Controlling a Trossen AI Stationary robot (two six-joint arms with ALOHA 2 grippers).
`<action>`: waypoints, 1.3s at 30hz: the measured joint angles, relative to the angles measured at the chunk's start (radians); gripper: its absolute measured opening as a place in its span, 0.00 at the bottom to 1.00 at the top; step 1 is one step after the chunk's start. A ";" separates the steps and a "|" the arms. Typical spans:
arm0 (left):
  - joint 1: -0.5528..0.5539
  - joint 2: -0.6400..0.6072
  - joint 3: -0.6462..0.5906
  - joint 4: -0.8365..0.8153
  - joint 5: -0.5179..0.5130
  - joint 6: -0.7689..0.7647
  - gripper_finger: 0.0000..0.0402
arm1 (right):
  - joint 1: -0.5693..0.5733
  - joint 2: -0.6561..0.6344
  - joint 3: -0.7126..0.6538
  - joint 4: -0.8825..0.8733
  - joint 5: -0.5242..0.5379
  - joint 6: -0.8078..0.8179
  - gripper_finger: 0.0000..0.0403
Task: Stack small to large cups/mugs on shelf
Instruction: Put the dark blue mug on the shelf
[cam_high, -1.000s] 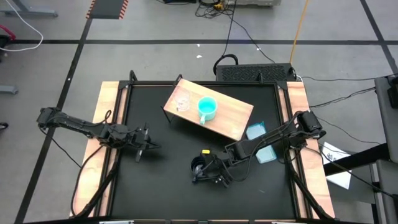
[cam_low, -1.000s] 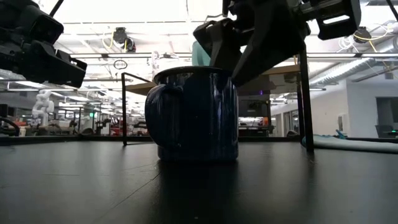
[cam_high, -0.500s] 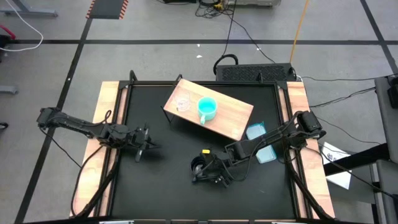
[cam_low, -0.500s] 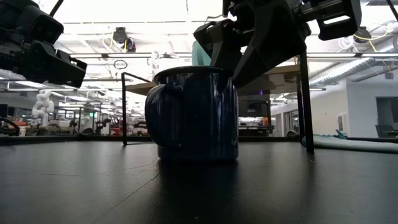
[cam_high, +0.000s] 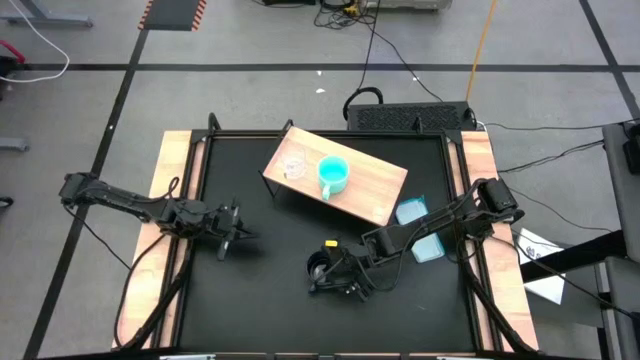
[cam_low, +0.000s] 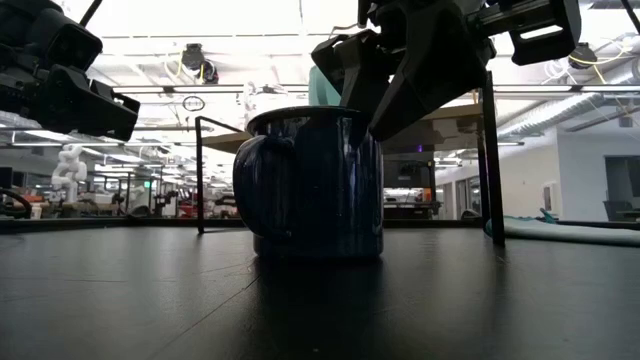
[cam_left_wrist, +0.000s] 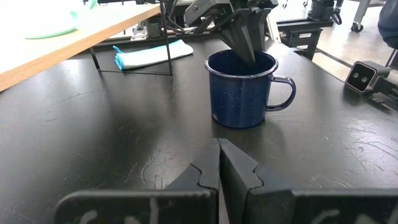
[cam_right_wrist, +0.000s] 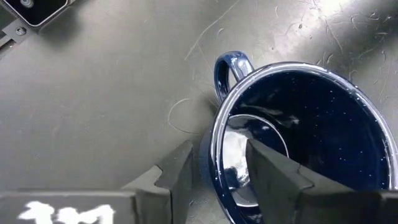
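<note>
The clear cup and teal mug are already sitting side by side on the shelf, not nested. The dark mug is standing on the table, near-centre. The right gripper is straddling its rim, fingers apart, one inside and one outside, not yet clamped. The left gripper is hovering at the left, fingers together, empty. Lifting, shelving and stacking are all left. From above, the right arm is hiding most of the dark mug; the clear cup is hard to make out.
</note>
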 joint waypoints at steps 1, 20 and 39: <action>0.000 0.000 0.000 0.000 0.000 0.000 0.02 | 0.000 0.000 0.000 0.000 0.000 0.000 0.34; 0.000 0.000 0.000 0.000 0.000 0.000 0.02 | -0.001 0.006 -0.001 0.008 0.000 -0.007 0.14; 0.000 0.000 0.000 -0.011 0.000 -0.016 0.02 | 0.003 0.006 -0.001 0.011 0.029 -0.062 0.03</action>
